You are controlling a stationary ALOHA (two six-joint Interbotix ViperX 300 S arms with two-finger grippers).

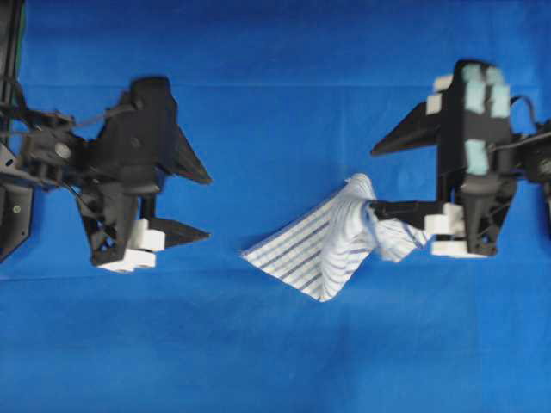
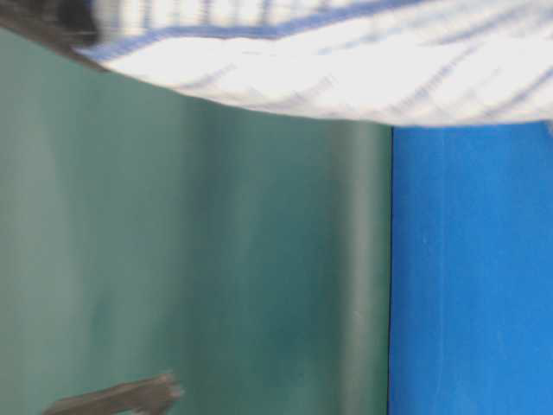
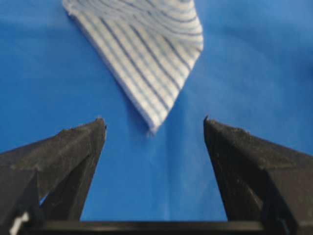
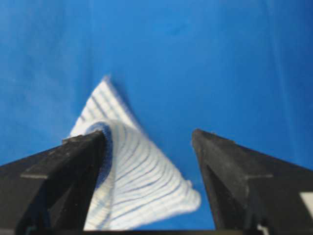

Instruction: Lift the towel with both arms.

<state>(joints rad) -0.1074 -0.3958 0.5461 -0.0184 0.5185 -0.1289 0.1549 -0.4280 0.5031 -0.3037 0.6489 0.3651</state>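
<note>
The white towel [image 1: 318,245] with thin blue and grey stripes lies crumpled on the blue table covering, one fold peaking upward. My right gripper [image 1: 373,179] is open; the towel [image 4: 132,181] hangs over and against one of its fingers [image 4: 73,166] and is clear of the other finger. My left gripper [image 1: 208,206] is open and holds nothing. In the left wrist view the towel [image 3: 146,54] points a corner toward the left gripper [image 3: 152,120], just beyond the fingertips. In the table-level view the towel [image 2: 346,60] fills the top edge, blurred.
The blue table covering [image 1: 275,361] spreads all around both arms. In the table-level view a green surface [image 2: 216,259] fills the left side beside the blue covering [image 2: 467,277], with a dark blurred shape [image 2: 121,398] at the bottom left.
</note>
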